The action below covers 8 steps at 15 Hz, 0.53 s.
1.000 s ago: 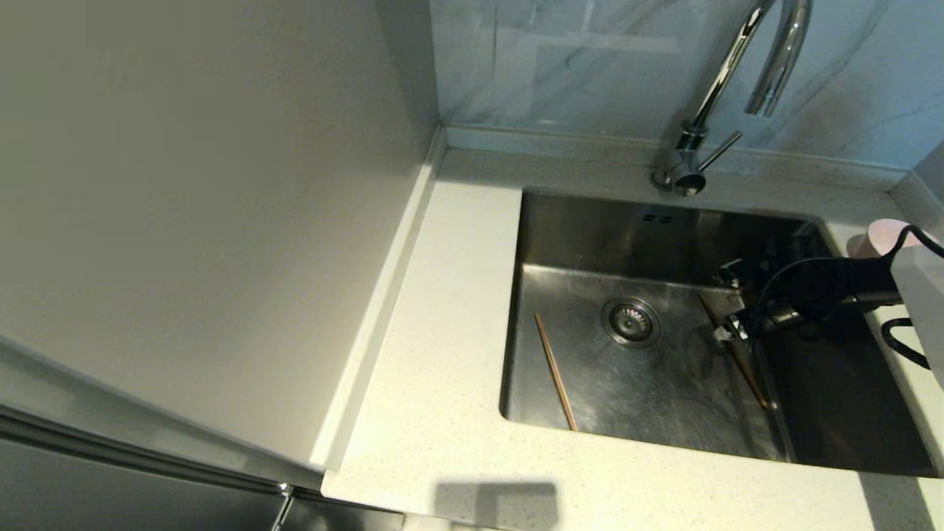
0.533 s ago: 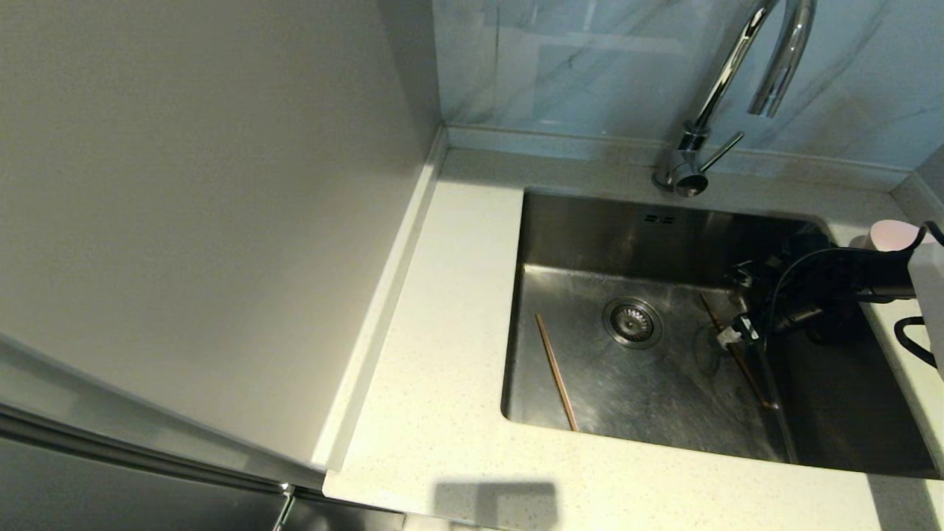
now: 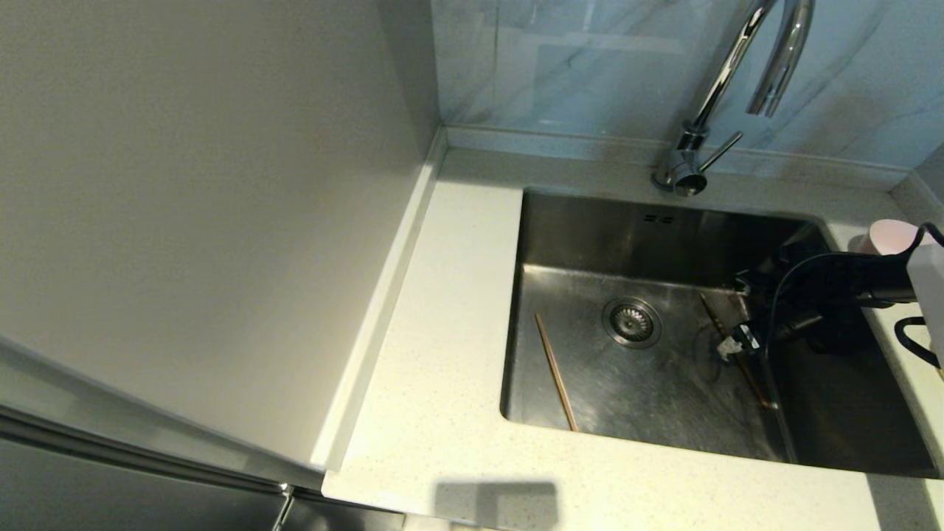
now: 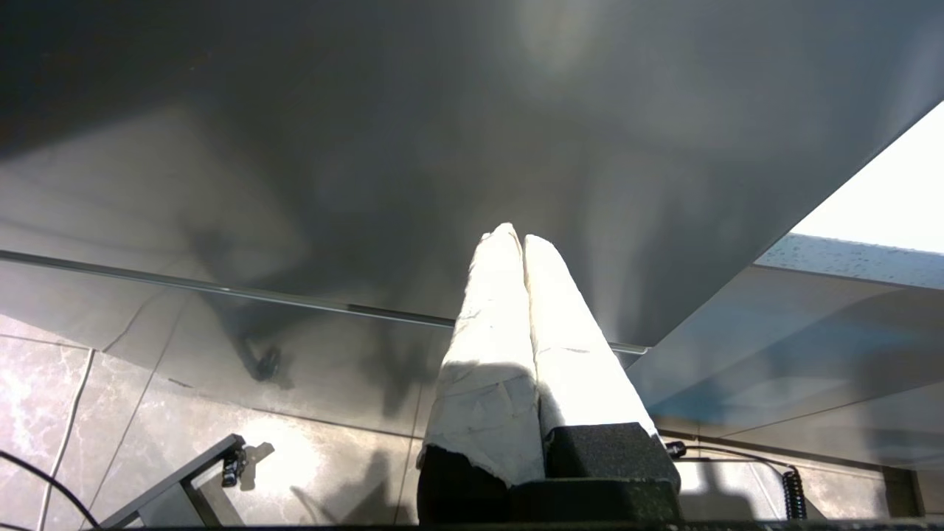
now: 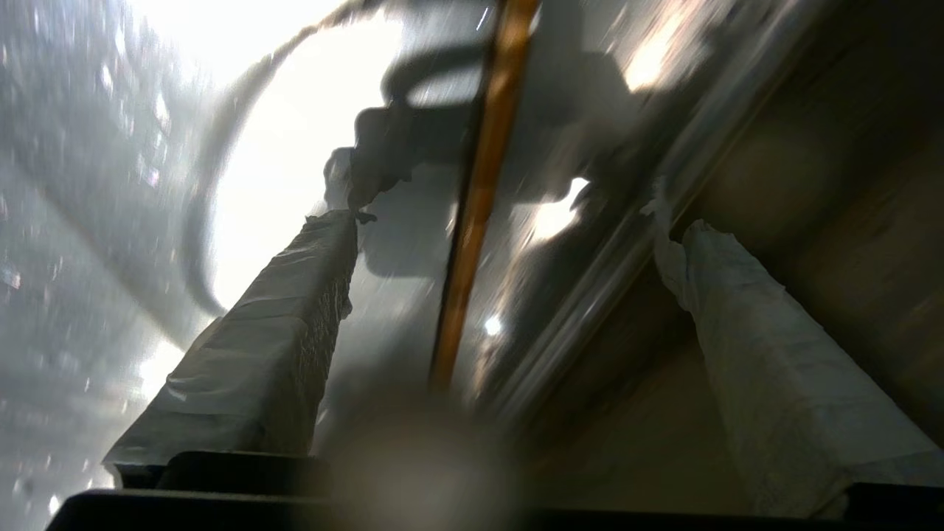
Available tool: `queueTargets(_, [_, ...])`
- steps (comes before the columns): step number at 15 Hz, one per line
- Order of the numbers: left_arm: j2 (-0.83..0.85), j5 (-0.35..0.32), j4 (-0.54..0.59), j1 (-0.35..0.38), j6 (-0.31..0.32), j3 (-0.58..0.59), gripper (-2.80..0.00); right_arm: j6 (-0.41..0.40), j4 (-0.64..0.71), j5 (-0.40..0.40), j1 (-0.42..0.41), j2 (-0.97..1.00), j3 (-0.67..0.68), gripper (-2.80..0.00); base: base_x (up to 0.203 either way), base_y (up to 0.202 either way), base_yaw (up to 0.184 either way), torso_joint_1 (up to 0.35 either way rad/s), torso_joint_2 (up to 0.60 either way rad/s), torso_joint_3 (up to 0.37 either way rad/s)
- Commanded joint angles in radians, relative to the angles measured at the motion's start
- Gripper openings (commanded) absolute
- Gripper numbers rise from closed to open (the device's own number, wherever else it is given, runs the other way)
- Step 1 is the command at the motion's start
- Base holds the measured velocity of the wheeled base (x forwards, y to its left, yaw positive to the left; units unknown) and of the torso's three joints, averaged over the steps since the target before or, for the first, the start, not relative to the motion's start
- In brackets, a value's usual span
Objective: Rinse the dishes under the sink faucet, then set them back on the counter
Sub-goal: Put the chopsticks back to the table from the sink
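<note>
- The tabletop wraps the sink, and the tap stands at the back rim with its spout over the basin; no water can be seen running
- My right arm reaches in from the right side, low inside the basin near its right wall; my left arm hangs parked off the work, its fingers pressed together on nothing
- A pink bowl sits on the tabletop at the far right, partly behind my arm; I see no green bowl
- My right fingers are spread wide and hold nothing
- Two chopsticks lie on the basin floor: the left stick well apart, on the other side of the drain, and the right stick running along the right wall, under my fingers
- In the right wrist view that right stick passes between my two pads, nearer the one on the floor side
- I judge the step is the pickup: settle down until both pads flank the stick, close gently across it, not along it
- It is thin and likely wet, so it may roll or pivot; the near wall leaves little room for the outer pad
</note>
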Motion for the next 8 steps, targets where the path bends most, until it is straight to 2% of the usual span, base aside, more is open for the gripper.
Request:
queueTargets(1, [-0.003,0.0,0.0,0.0,-0.001,0.0,-2.8,-0.007,-0.001,0.003,0.019,-0.025,0.029,0.0,0.0,0.0,0.0,0.0,0.0,0.0])
queueTargets(8, [-0.003,0.0,0.0,0.0,-0.001,0.0,-2.8,-0.003,-0.008,0.001,0.047,0.006,0.012,0.0,0.0,0.0,0.0,0.0,0.0,0.0])
